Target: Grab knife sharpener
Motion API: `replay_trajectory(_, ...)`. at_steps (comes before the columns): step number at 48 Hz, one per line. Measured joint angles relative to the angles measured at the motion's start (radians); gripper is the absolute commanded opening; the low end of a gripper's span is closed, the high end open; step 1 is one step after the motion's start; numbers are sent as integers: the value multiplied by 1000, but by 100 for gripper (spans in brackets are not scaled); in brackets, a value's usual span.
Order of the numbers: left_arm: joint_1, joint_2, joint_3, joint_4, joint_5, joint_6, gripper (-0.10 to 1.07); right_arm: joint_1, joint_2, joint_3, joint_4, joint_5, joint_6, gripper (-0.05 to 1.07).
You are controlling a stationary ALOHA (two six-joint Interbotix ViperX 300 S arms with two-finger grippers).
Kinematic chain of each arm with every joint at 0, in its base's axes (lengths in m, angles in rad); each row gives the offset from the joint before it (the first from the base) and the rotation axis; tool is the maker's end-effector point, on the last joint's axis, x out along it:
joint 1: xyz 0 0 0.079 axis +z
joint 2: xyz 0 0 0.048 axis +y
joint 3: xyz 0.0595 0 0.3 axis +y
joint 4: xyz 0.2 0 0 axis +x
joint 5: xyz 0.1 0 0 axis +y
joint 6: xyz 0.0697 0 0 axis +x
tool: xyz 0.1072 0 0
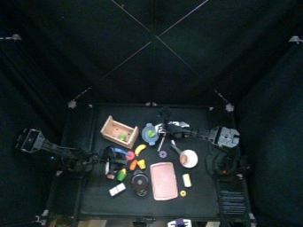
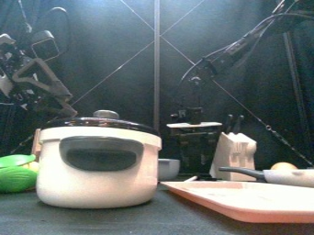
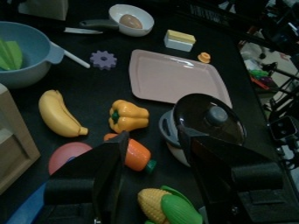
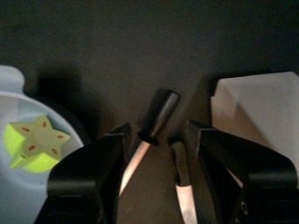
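Note:
The knife sharpener (image 2: 234,154) is a black-handled rod with a guard, lying behind the pink board. In the right wrist view the knife sharpener's handle lies between the jaws. My right gripper (image 4: 173,154) is open, reaching in to the table's middle (image 1: 178,135) and hanging above the sharpener. Between its jaws lie the sharpener and a black-handled knife (image 4: 158,116), not held. A star-shaped yellow-green piece (image 4: 38,140) sits in a pale dish on one side. My left gripper (image 3: 163,168) is open and holds nothing, raised at the table's left (image 1: 71,160).
A white pot (image 2: 98,165) with a dark lid stands large at the front, with a pink board (image 2: 245,197) beside it. Under the left gripper lie a banana (image 3: 59,114), peppers (image 3: 128,115), corn (image 3: 163,206), the blue-green bowl (image 3: 26,63) and a wooden box (image 1: 116,131).

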Motion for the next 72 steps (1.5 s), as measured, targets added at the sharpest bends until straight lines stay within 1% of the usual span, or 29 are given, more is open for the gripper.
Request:
replay_trajectory(13, 2, 0, 2, -2, 0, 0, 86, -6, 25, 23, 23, -31, 2, 90)
replay_trajectory(33, 0, 0, 8, 0, 2, 0, 86, -32, 64, 20, 20, -61, -2, 89)
replay_trajectory(42, 0, 0, 9, 0, 2, 0, 86, -38, 86, 3, 17, -72, -3, 87)
replay_trajectory(47, 2, 0, 9, 0, 2, 0, 86, -41, 94, -6, 12, -71, -5, 83)
replay_trajectory(63, 0, 0, 11, -2, 0, 0, 86, -43, 101, -15, 9, -74, -8, 61)
replay_trajectory(72, 0, 0, 11, 0, 0, 0, 86, -43, 103, -20, 0, -72, -6, 56)
